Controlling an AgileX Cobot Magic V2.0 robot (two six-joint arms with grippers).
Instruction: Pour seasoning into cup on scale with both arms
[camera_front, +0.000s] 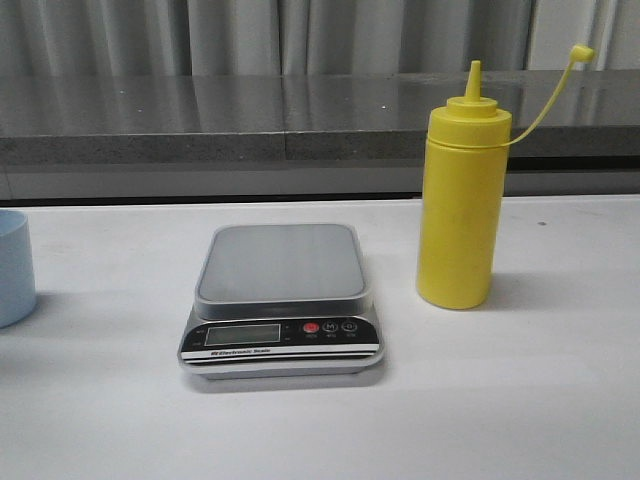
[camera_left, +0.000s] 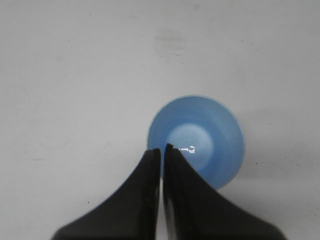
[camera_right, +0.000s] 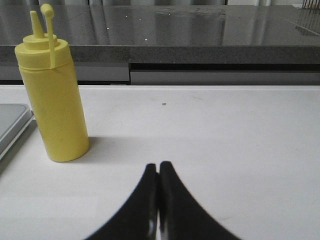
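The yellow seasoning bottle (camera_front: 463, 210) stands upright on the white table to the right of the scale, its cap hanging off on a thin tether. It also shows in the right wrist view (camera_right: 52, 95). The silver-grey scale (camera_front: 282, 296) sits at the middle with nothing on its platform. The light blue cup (camera_front: 13, 266) stands at the far left edge, partly cut off. In the left wrist view I look down into the cup (camera_left: 202, 140). My left gripper (camera_left: 162, 149) is shut and empty above the cup's rim. My right gripper (camera_right: 158, 166) is shut and empty, apart from the bottle.
A grey stone ledge (camera_front: 300, 120) runs along the back of the table, with grey curtains behind it. The scale's edge (camera_right: 12, 125) shows beside the bottle in the right wrist view. Neither arm shows in the front view.
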